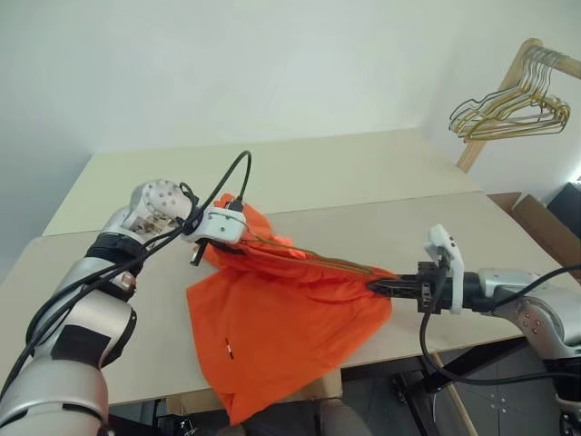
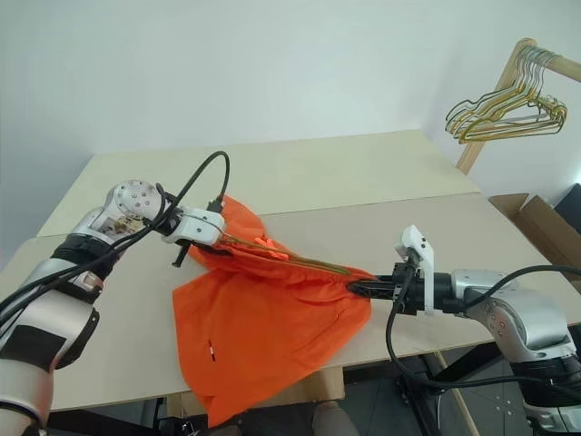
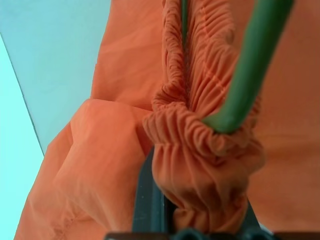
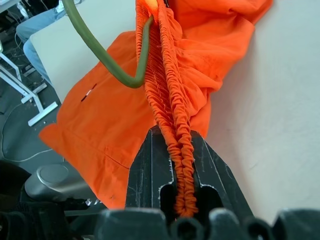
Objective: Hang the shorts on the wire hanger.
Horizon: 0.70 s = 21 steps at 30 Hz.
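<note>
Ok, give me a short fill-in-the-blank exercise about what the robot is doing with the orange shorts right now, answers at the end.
1. The bright orange fabric shorts are stretched by their gathered ____ between the two grippers.
2. The right gripper is ____ on the waistband.
3. The thin olive-green wire hanger runs along the waistband, while the left gripper is shut on the ____.
4. The bunch of gold wire hangers hangs on a ____ rail.

Missing words: waistband; shut; shorts; wooden
</note>
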### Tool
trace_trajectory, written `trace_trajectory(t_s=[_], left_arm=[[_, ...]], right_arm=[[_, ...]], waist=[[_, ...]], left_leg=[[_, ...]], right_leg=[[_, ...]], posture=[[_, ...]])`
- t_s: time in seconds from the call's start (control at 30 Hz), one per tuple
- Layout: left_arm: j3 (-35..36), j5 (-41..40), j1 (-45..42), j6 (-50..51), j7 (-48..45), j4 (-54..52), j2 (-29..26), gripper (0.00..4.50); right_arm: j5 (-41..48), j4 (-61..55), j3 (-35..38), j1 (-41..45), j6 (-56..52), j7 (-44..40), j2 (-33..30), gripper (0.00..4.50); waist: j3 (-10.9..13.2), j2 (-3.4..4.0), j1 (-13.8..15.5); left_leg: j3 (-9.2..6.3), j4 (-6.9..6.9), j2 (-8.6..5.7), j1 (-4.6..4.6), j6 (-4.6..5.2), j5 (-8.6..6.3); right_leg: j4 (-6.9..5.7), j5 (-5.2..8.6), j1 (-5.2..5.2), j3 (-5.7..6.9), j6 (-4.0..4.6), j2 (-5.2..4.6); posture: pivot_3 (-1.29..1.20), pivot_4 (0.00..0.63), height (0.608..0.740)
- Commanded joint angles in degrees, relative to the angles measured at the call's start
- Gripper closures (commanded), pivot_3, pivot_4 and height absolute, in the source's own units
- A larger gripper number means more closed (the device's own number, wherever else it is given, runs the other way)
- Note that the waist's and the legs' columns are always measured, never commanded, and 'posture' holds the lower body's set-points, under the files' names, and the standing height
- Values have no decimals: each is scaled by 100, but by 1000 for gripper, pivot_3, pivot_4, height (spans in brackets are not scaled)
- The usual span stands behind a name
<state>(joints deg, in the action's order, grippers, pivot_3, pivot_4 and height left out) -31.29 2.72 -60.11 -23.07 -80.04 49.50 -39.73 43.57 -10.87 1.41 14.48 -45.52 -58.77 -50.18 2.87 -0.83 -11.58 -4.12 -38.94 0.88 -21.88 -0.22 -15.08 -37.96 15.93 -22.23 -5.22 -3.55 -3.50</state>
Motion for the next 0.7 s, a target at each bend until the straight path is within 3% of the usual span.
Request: trace_trajectory(t_s=[0.03,0.2,0.43,0.57,0.7], left_arm=[[423,140,108,799,-247,494,-572,4500],[718,-368,307,1499,-1060,-201,-677,4500],[-484,-1595,582,2468,-1246,-1827,-2159,4500],[-589,-1954,439,3288,-1246,-2131,-2355,4500],[-601,-1872,556,3315,-1246,-2441,-2430,4500]], right_arm=[[-198,228,596,-158,12,165,-276,4477],[-191,134,600,-211,55,305,-253,4477],[-208,185,519,-131,75,285,-241,4477],[-195,192,507,-128,123,329,-163,4477],[-226,205,479,-177,187,341,-128,4477]], waist=[[0,0,-7],[0,0,-23],[7,6,-30],[8,7,56],[10,8,149]], left_leg=[[0,0,0,0,0,0],[-1,1,1,-1,0,0],[-7,4,6,6,1,0],[-4,2,3,9,1,0],[-1,2,3,5,1,-1]], right_leg=[[0,0,0,0,0,0],[-1,0,0,2,0,1],[-6,4,1,-4,2,5],[-5,7,8,-3,-1,5],[-3,11,5,-3,0,5]], posture=[[-177,1,740],[-176,12,740],[-157,32,740],[-148,34,740],[-148,33,740]])
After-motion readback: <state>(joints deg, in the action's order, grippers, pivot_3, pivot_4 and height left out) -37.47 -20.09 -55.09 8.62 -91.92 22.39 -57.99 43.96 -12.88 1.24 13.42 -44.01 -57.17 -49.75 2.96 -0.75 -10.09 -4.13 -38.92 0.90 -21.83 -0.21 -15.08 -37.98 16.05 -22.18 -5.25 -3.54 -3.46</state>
